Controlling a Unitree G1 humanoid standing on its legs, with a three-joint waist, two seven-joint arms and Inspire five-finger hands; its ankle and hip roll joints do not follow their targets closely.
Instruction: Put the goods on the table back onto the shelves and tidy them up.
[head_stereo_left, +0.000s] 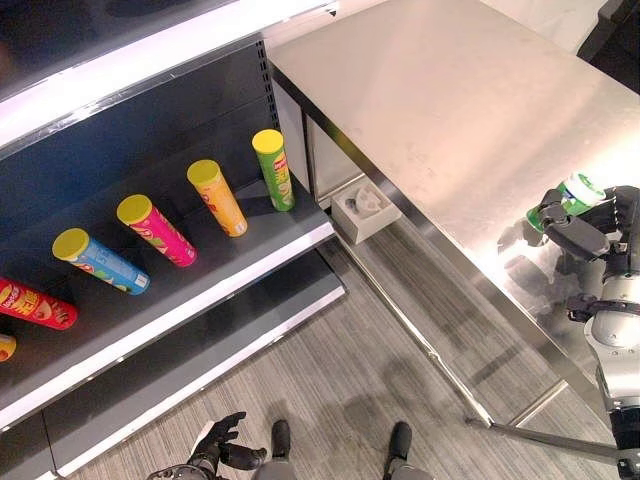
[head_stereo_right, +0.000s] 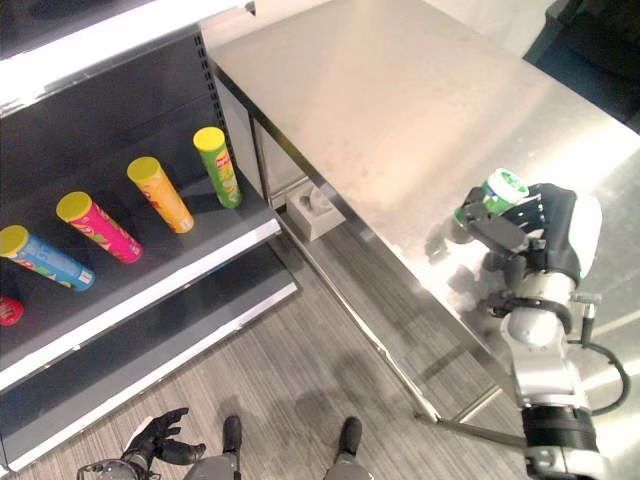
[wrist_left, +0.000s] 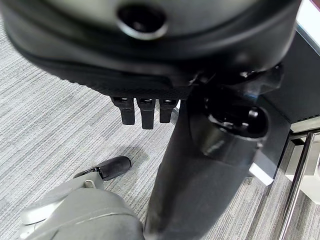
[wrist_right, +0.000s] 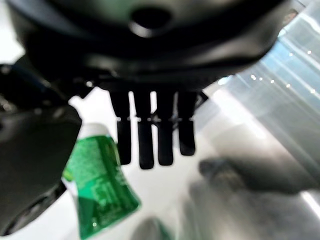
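Green can (head_stereo_right: 497, 196), gripped in right hand (head_stereo_right: 540, 232)

I am reading no text anywhere. The labels on the tall cans standing on the shelf (head_stereo_left: 170, 290), the green can (head_stereo_left: 273, 168), orange can (head_stereo_left: 217, 197), pink can (head_stereo_left: 155, 229), blue can (head_stereo_left: 99, 260) and red can (head_stereo_left: 35, 304), are showing print too small to make out. The green bottle (wrist_right: 97, 187) in my right hand (head_stereo_right: 540, 235) is showing a blurred, unreadable label.
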